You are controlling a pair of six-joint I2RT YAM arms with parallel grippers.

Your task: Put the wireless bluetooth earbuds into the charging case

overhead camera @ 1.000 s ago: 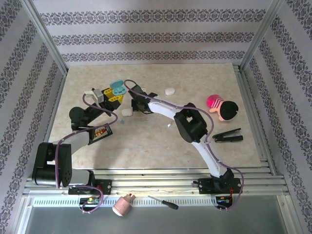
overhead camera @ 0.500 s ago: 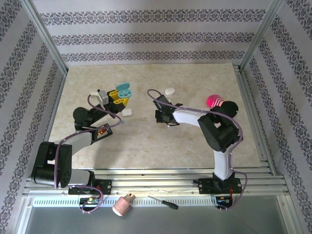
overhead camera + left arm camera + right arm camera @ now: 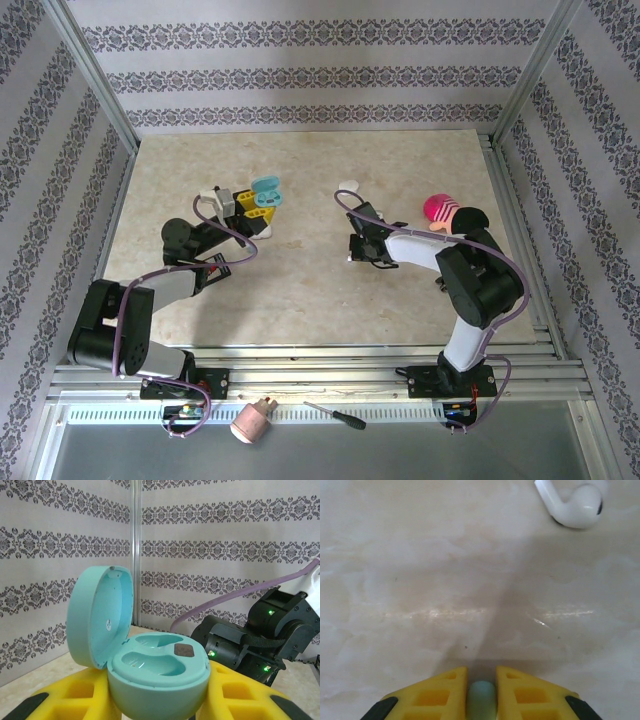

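Top external: marbled table [image 3: 300, 285], patterned walls [image 3: 300, 75]; left end effector [image 3: 257, 203] grips case [image 3: 160, 677], right end effector [image 3: 481, 699] pinches earbud [image 3: 481, 706].

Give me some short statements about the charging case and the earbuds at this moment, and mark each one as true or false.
1. The lid of the teal charging case is open. True.
2. The left gripper holds that case. True.
3. An earbud sits in the case. False: both wells look empty.
4. The right gripper holds nothing. False: it is shut on a pale green earbud.
5. A white earbud lies on the table. True.
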